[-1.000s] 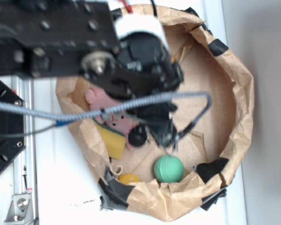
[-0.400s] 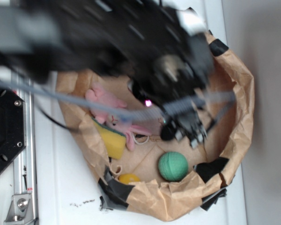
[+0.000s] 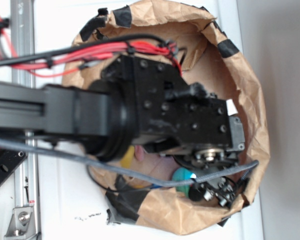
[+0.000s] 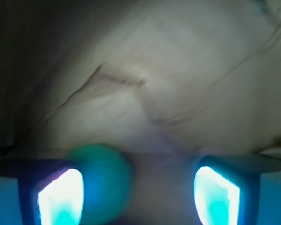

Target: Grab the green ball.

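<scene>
Black arm fills the crumpled brown paper basin [image 3: 250,100]. Gripper [image 4: 138,197] fingers spread wide, nothing clamped between them. Mint-green round ball [image 4: 103,180] sits just beside the left finger [image 4: 61,197] in the wrist view; exterior shows only a sliver [image 3: 182,175] under the wrist, near the basin's bottom rim.

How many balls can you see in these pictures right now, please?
1: the mint-green round ball shows partly beneath the arm near the paper wall's lower rim; the wrist view shows it by one finger. Others may be hidden.
</scene>
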You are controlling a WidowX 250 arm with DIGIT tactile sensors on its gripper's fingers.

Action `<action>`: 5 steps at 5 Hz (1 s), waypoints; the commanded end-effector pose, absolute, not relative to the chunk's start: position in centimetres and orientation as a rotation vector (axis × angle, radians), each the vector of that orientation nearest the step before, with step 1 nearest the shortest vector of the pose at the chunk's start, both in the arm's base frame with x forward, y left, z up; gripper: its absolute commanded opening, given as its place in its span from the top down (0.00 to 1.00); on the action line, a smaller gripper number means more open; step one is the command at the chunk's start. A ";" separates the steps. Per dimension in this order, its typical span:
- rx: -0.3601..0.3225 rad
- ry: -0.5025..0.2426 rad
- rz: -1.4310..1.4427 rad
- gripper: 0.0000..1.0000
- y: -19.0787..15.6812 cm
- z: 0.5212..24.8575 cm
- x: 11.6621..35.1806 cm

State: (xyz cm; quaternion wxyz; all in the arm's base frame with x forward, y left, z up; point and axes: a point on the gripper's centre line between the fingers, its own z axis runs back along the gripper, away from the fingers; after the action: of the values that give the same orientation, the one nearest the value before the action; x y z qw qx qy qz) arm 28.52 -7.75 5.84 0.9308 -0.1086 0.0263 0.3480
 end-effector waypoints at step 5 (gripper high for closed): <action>-0.402 0.018 0.644 1.00 -10.3 2.2 25.7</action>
State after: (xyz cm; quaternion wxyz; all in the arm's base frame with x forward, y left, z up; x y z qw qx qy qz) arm 27.26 -9.58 2.29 0.9229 -0.2041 -0.0007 0.3264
